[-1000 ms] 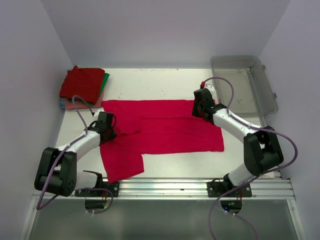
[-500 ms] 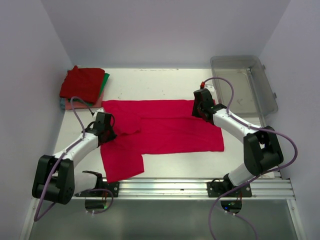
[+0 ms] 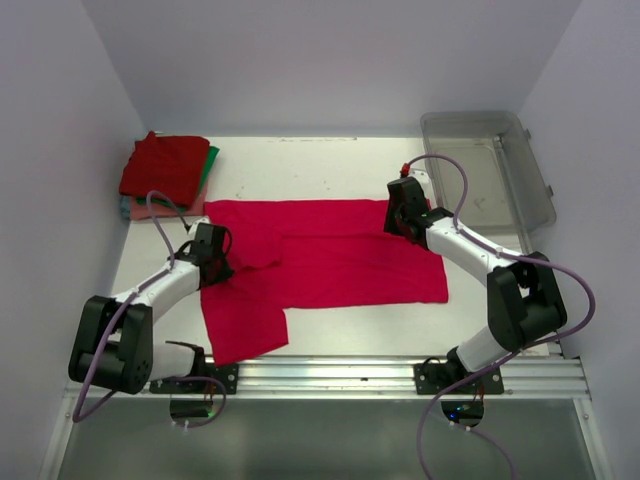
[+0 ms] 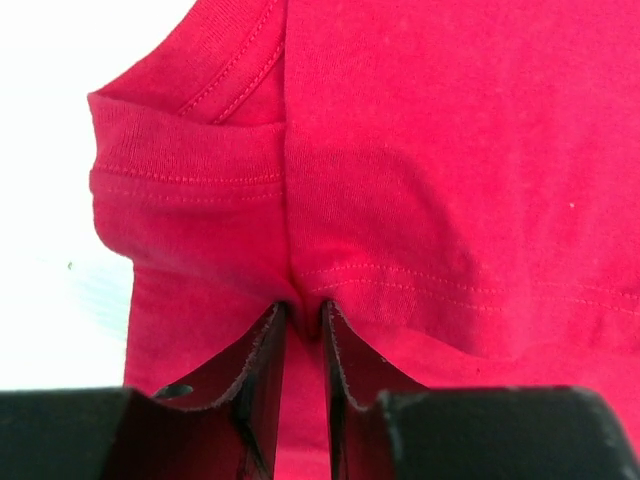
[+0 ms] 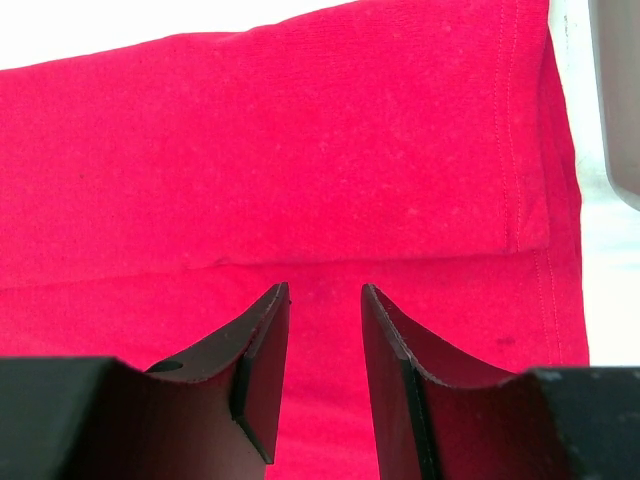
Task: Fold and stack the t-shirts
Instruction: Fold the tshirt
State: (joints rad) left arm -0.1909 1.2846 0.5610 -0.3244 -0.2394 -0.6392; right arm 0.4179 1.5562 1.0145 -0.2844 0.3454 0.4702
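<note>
**White tabletop (image 3: pixel 330 165), one crimson t-shirt (image 3: pixel 340 255) spread out, both arms on it**

So the crimson t-shirt lies mostly flat around the middle, with one flap trailing off toward 7 o'clock near the front rail. The left jaws sit at its 9 o'clock edge, nearly closed, pinching a little ridge of cloth right by a stitched hem. The right jaws are at the shirt's 2 o'clock corner, partway apart over the cloth, nothing clamped between them. The folded t-shirts (image 3: pixel 165 170) are piled at 10 o'clock, dark red on top, with green and pink edges peeking out. A clear bin (image 3: pixel 490 170) is at 2 o'clock.
</note>
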